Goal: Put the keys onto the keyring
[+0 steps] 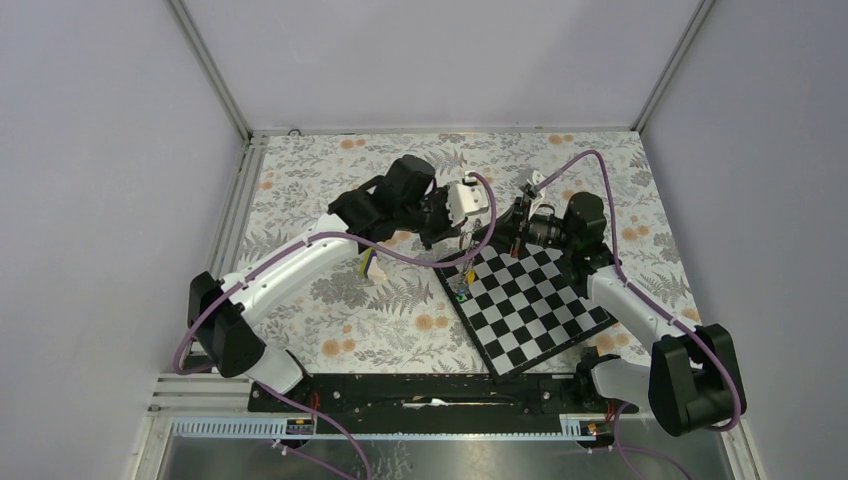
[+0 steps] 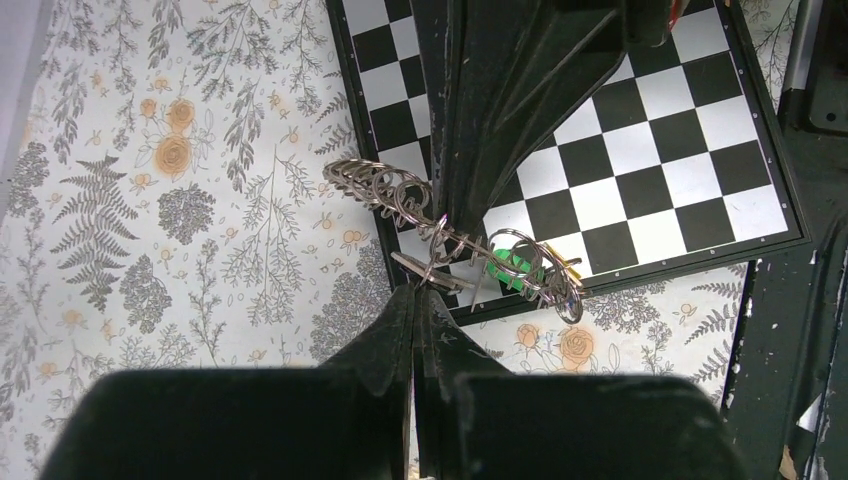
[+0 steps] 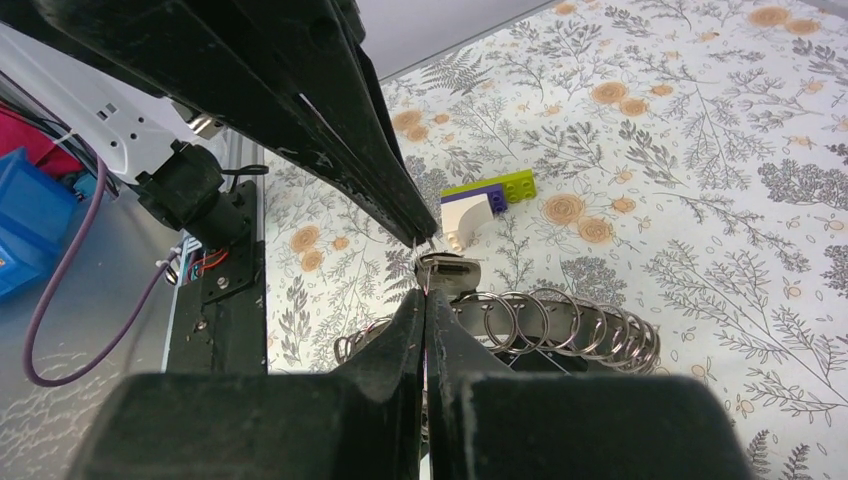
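Note:
The keyring (image 2: 375, 188), a grey coil of wire loops, hangs in the air over the far-left corner of the chessboard (image 2: 650, 130). My right gripper (image 2: 446, 215) comes in from the side and is shut on its rim. My left gripper (image 2: 415, 290) is shut on the metal blade of a key (image 2: 432, 272) that lies against the coil. In the right wrist view that key's dark head (image 3: 447, 272) sits just past my right gripper (image 3: 425, 293), with the coil (image 3: 570, 322) behind. A green key (image 2: 515, 266) and a yellow key (image 2: 566, 266) hang on the coil's lower end. The hanging keys (image 1: 462, 291) also show from above.
The lime-and-white wedge (image 3: 485, 200) lies on the flowered cloth left of the board (image 1: 530, 300), and shows from above (image 1: 370, 268). The two grippers meet tip to tip above the board's left corner. A metal rail and the arm bases run along the near edge.

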### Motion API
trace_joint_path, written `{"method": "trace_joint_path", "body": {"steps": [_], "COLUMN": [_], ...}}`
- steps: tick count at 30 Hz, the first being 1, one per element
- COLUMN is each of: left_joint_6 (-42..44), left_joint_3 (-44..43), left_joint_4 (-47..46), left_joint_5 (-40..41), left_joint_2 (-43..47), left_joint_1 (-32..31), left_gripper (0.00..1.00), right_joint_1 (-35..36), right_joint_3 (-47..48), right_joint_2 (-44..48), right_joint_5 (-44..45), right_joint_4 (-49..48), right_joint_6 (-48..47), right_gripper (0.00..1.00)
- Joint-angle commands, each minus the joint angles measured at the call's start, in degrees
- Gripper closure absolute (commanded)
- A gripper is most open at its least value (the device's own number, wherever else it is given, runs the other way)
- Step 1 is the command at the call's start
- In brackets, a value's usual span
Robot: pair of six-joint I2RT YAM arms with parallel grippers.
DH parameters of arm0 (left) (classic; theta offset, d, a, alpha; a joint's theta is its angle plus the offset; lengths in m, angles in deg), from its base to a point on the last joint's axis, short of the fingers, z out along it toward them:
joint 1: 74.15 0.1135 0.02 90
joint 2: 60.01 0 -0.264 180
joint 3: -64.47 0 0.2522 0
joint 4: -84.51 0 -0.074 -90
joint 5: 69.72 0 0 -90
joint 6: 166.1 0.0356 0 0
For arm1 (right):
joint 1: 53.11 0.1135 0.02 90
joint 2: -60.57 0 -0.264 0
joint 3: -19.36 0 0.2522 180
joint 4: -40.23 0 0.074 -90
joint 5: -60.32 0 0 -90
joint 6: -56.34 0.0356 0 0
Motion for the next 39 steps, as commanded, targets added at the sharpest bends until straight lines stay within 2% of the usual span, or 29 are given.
{"method": "trace_joint_path", "body": {"steps": [1,6,11,17,25,27,30,31,35,39], "left_joint_6": [2.49,3.85,6.59,8.03,7.10,7.19,8.77,8.82,9.25,11.58], "left_joint_3": [-0.99,-0.61,-1.42,-2.04,9.01,12.28,16.50,16.87,12.41,9.65], "left_joint_4": [-2.03,-2.87,-2.93,-1.71,-3.90,-5.08,-8.26,-9.26,-9.10,-9.86], "left_joint_5": [3.21,4.72,7.91,8.14,5.07,4.12,4.53,5.44,6.09,6.61], "left_joint_2": [3.91,4.24,4.06,2.89,5.27,5.20,4.01,2.69,-4.62,-10.95], "left_joint_1": [0.25,0.25,1.00,3.99,8.09,8.68,8.84,8.93,9.77,9.83], "left_gripper": [1.00,1.00,1.00,1.00,0.98,0.83,0.51,0.44,0.27,0.18], "right_joint_1": [-0.08,-0.08,-0.08,-0.92,-1.47,-1.49,-1.57,-1.69,-2.45,-3.50], "right_joint_3": [1.81,1.81,2.24,2.21,3.00,3.43,4.08,4.34,5.46,6.03], "right_joint_2": [-0.62,-1.12,0.62,1.96,2.65,3.01,3.80,4.10,5.73,7.45], "right_joint_5": [1.76,2.40,4.17,5.08,6.23,6.75,7.62,7.70,7.56,6.95], "right_joint_4": [-0.22,-0.34,1.80,3.23,7.73,10.02,13.28,14.44,19.55,24.69], "right_joint_6": [-1.04,-0.46,-2.99,-4.19,-8.20,-10.35,-13.81,-14.72,-18.24,-20.69], "right_gripper": [0.96,0.72,0.54,0.51,0.43,0.40,0.39,0.39,0.38,0.37]}}
